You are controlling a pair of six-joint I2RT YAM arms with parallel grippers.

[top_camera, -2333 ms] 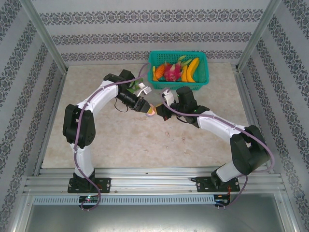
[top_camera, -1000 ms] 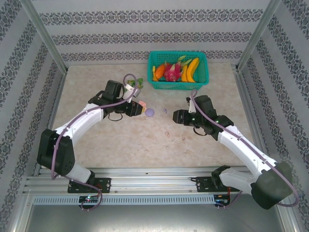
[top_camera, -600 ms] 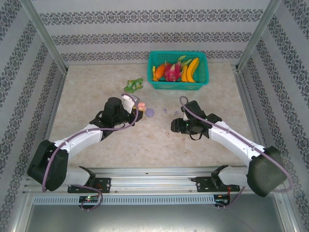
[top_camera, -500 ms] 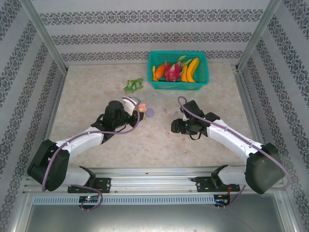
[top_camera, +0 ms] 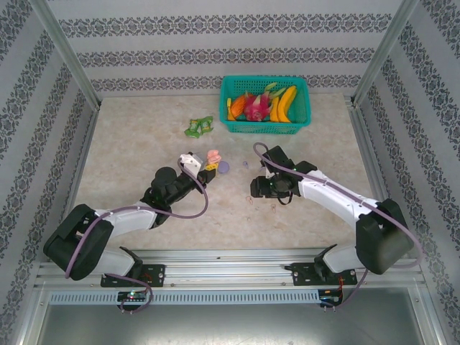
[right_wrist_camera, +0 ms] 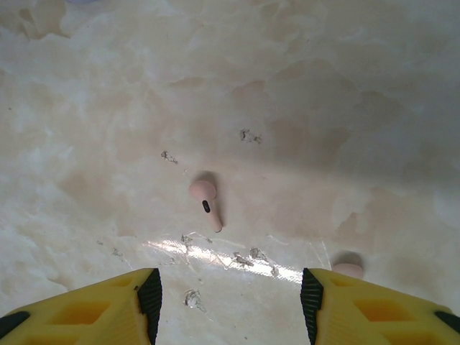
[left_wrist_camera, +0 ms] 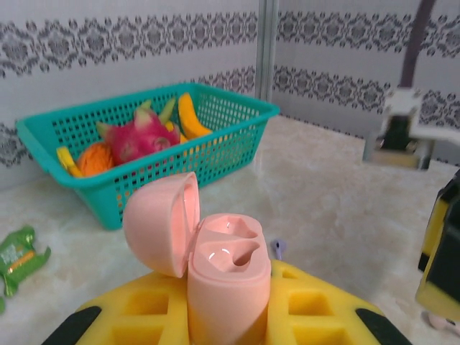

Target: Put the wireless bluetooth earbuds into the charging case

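On the desk, pink earbud [right_wrist_camera: 205, 202]: lay flat on the marble desk [right_wrist_camera: 323, 86], bulb up-frame and stem down-frame, touching nothing.
Second pink earbud [right_wrist_camera: 349, 269]: sat low and to the right in the right wrist view, partly hidden.
Right jaws: stood open above the first pink earbud, straddling it from above, not in contact.
Left jaws: clamped shut on the pink charging case [left_wrist_camera: 224, 277], held upright with the lid swung open to the left; both wells looked empty.
Lilac case [top_camera: 223, 167]: rested on the desk just beside the held case.
Step in hand: judged as the reach for the first pink earbud; none seated yet.
Next move: called for a straight descent, a soft pinch across the bulb, then a carry to the open case with the stem matched to a well; likely to skid if nudged.
Far edge: green toy [top_camera: 199, 126] and teal basket [top_camera: 298, 123], uninvolved.
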